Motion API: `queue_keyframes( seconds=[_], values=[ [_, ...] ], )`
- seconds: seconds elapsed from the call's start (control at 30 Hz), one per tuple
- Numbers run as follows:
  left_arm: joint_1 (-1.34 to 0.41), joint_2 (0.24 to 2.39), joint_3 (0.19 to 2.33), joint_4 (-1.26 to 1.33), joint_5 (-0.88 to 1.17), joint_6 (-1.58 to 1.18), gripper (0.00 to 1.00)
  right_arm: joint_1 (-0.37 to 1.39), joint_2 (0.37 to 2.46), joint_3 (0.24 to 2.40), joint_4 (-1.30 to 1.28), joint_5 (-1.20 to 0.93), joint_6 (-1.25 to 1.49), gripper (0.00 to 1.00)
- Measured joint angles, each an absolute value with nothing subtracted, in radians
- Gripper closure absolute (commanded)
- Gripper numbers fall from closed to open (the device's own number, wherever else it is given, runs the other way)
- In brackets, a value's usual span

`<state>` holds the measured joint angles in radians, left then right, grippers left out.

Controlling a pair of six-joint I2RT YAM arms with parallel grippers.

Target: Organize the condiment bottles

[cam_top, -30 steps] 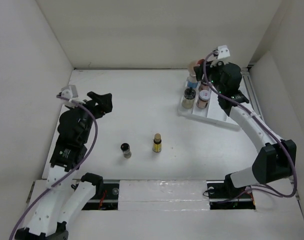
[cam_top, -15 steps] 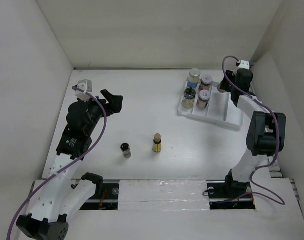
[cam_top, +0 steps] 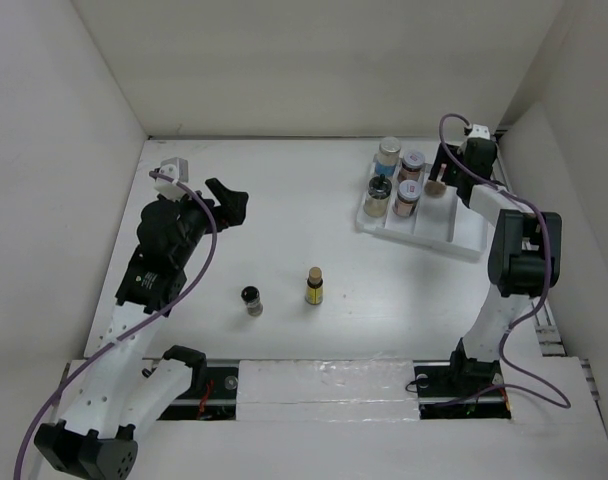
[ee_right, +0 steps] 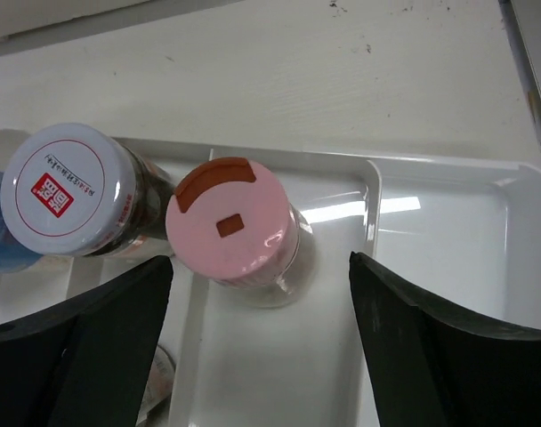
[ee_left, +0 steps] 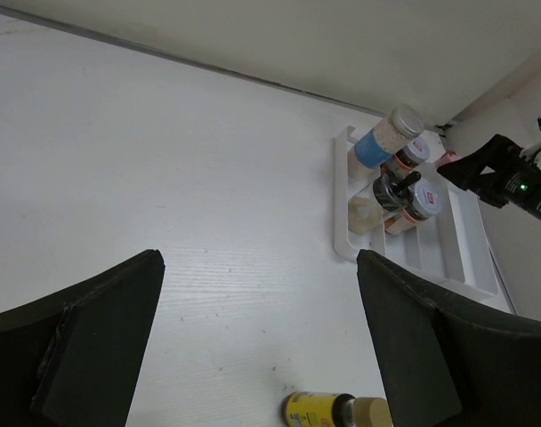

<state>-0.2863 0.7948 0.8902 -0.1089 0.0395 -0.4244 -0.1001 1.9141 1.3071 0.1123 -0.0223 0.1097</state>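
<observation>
1. Black fingers (ee_right: 84,347) of the right gripper (ee_right: 257,267) stand spread wide and grip nothing. The pink-capped jar (ee_right: 233,222) shows upright between them, with a gap on each side.
2. The pink-capped jar stands in a compartment of the white tray (ee_right: 448,222). Across a divider to one side, the red-and-white-capped jar (ee_right: 60,189) stands upright.
3. In the top view, four jars occupy the tray's left end in two pairs. The blue-labelled jar (cam_top: 388,152) and the red-and-white-capped jar are the far pair. The black-capped jar (cam_top: 380,190) and another red-and-white-capped jar (cam_top: 407,195) are the near pair.
4. The left gripper (cam_top: 227,203) is likewise spread and empty. It hangs above the table (cam_top: 284,180), well apart from the tray.
5. Two bottles stand upright on the table between the arms: the yellow-bodied bottle (cam_top: 314,286) and, to its left, the loose black-capped jar (cam_top: 251,299). They are near each other but not touching.
</observation>
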Motion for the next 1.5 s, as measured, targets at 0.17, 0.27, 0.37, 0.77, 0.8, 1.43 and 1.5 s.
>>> queue_keyframes(
  seconds=[0.17, 0.27, 0.37, 0.77, 0.8, 1.43, 1.5],
  values=[
    [-0.286, 0.797, 0.890, -0.109, 0.040, -0.423, 0.14, -0.084, 1.851, 1.283, 0.089, 0.003, 0.109, 0.16],
    [-0.286, 0.796, 0.890, -0.109, 0.040, -0.423, 0.14, -0.033, 1.707, 1.214, 0.075, 0.012, 0.105, 0.24],
    [-0.286, 0.795, 0.890, -0.109, 0.040, -0.423, 0.16, 0.097, 1.523, 1.126, 0.106, 0.010, 0.097, 0.71],
    [-0.286, 0.761, 0.890, -0.104, 0.050, -0.413, 0.59, 0.719, 1.199, 0.801, 0.181, -0.258, 0.040, 0.14],
    [-0.286, 0.761, 0.890, -0.105, 0.052, -0.412, 0.54, 0.749, 1.196, 0.799, 0.171, -0.260, 0.033, 0.13],
    [-0.286, 0.772, 0.890, -0.102, 0.054, -0.412, 0.33, 0.878, 1.349, 0.799, 0.120, -0.219, -0.010, 0.39],
    [-0.286, 0.772, 0.890, -0.102, 0.054, -0.412, 0.33, 0.878, 1.380, 0.799, 0.120, -0.212, -0.009, 0.53]
  ],
)
